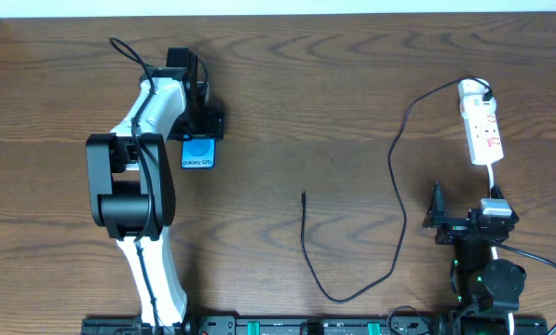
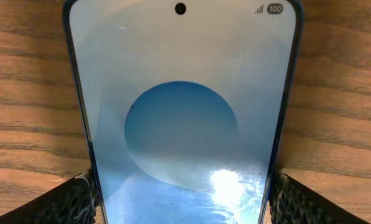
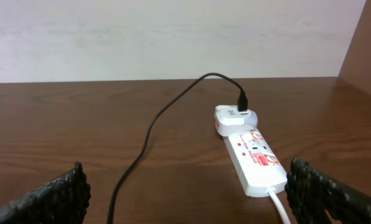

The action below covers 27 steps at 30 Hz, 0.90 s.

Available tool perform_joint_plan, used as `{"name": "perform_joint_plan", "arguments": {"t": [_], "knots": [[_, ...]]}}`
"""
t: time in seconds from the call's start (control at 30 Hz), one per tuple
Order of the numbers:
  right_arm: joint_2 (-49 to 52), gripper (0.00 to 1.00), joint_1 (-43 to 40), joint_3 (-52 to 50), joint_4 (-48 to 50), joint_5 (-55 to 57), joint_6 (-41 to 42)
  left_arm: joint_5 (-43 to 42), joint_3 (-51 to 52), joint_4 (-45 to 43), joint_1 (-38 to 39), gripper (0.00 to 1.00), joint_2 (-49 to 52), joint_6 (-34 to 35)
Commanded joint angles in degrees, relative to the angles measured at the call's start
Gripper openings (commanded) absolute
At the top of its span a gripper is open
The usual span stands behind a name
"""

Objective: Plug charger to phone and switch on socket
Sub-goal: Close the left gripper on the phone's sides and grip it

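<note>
Overhead, phone: the phone (image 1: pixel 198 154) lies flat and screen up on the left of the tabletop (image 1: pixel 287 112), under the left end effector (image 1: pixel 200 130).
Overhead, charger: the charger (image 1: pixel 396 186) loops across the middle. Its connector tip (image 1: pixel 303 195) lies free, well apart from the phone, and its other end reaches the socket (image 1: pixel 483 130) at far right.
Overhead, right end effector: the right end effector (image 1: pixel 466 209) sits near the socket's near end, beside the white cord (image 1: pixel 494 177).
Left wrist, grip: the jaws are spread astride the phone, with the pads (image 2: pixel 73 199) right at both long edges. I cannot tell whether they pinch it.
Left wrist, handling: the phone is likely rigid, smooth-glassed, slippery and fragile. Hold it by the long edges, leaving the port end clear.
Right wrist, grip: the jaws are spread wide with nothing between them.
Right wrist, holder: there are no containers. The socket's far outlet carries a white adapter (image 3: pixel 233 118) with the charger's plug seated in it.
Right wrist, handling: the cable is probably limp and light, so pinch it just behind the tip. The socket may slide when its switch is pressed.
</note>
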<state>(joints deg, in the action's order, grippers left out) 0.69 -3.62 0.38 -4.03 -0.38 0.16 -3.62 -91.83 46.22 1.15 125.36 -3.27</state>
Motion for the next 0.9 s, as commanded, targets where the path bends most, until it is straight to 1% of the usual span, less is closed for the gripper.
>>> {"name": "perform_joint_plan", "arguments": {"t": [0.0,0.37,0.57,0.87], "knots": [[-0.37,0.99,0.33,-0.07,-0.28,0.24,-0.61,1.46,1.62,0.37,-0.09,0.85,1.01,-0.76],[-0.37,0.99,0.33,-0.07,-0.28,0.24,-0.63,1.46,1.62,0.37,-0.09,0.84,1.01,-0.76],[-0.37,0.99,0.33,-0.07,-0.28,0.24,-0.61,1.44,1.62,0.37,-0.09,0.80,1.01,-0.76],[-0.37,0.99,0.33,-0.07,-0.28,0.24,-0.63,1.46,1.62,0.37,-0.09,0.79,1.01,-0.76]]}}
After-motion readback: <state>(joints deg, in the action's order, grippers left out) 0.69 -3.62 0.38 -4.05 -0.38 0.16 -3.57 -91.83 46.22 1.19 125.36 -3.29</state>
